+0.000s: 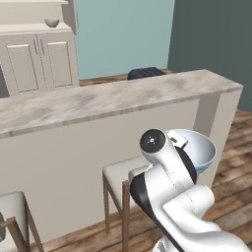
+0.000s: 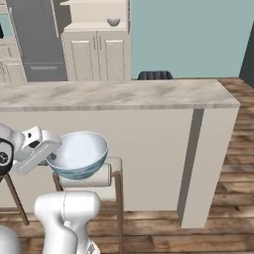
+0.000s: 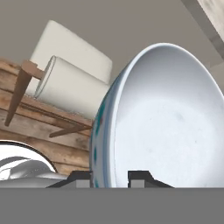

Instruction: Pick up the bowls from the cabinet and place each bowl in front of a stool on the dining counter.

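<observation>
Gripping the patterned bowl (image 3: pixel 162 118) rim, jaws pinched; base views alone show a seemingly grey bowl (image 1: pixel 51 22) shelved

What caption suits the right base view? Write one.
Gripper carries the blue-patterned bowl above a stool, below the dining counter.

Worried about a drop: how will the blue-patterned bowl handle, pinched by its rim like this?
The blue-patterned bowl looks rigid and glazed, so probably slippery. The gripper pinches only its rim, one jaw inside and one outside, so it may pivot. It hangs above the stool; a fall could chip it.
</observation>
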